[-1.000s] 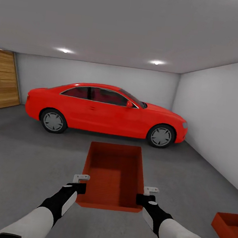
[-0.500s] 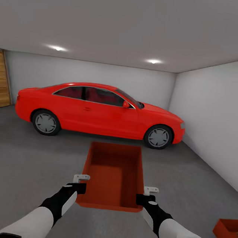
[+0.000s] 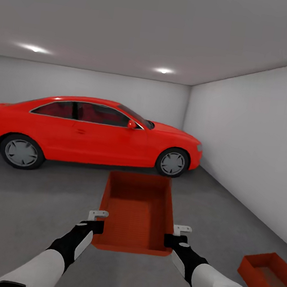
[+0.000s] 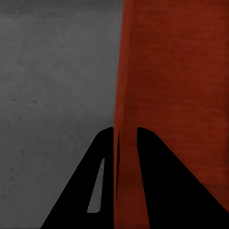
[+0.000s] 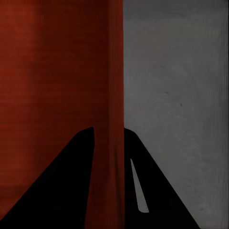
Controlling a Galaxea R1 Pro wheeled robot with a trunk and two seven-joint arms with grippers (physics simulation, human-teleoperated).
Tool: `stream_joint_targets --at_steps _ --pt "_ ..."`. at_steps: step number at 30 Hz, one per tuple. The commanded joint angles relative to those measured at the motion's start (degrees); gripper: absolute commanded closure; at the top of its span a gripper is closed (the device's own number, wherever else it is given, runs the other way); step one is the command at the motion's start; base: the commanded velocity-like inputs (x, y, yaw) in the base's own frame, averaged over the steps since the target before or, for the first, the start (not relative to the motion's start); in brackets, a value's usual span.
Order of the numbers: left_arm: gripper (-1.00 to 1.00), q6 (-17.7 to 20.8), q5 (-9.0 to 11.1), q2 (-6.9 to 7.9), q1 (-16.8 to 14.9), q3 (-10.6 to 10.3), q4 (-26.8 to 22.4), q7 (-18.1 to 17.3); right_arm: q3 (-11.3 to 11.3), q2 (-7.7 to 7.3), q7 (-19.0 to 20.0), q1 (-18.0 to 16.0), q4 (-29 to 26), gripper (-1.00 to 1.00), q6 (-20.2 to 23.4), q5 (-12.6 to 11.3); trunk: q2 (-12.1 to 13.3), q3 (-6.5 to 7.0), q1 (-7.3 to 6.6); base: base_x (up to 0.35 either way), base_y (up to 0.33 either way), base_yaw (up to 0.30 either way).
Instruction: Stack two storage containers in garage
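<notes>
Grippers left and right clamp held container; second container is cut off.

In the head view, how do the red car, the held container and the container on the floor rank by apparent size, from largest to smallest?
1. Red car, though farthest away.
2. Held container, near the camera.
3. Container on the floor; cut by the picture's edge, so its full size is unsure.
</notes>
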Motion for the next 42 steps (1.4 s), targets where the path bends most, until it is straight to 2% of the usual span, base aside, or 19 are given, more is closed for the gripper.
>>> stream_joint_targets --at_steps 1,42 --pt "1.0 0.47 -0.12 0.06 0.04 0.25 -0.02 2.79 -1.84 -1.13 -2.23 -0.07 -0.2 1.0 -0.23 0.86 -0.02 -0.01 0.04 0.323 0.0 -0.286" --pt "1.0 0.47 -0.12 0.06 0.04 0.23 -0.07 2.79 -1.84 -1.13 -2.23 -0.07 -0.2 1.0 -0.31 0.86 -0.02 -0.01 0.04 0.323 0.0 -0.286"
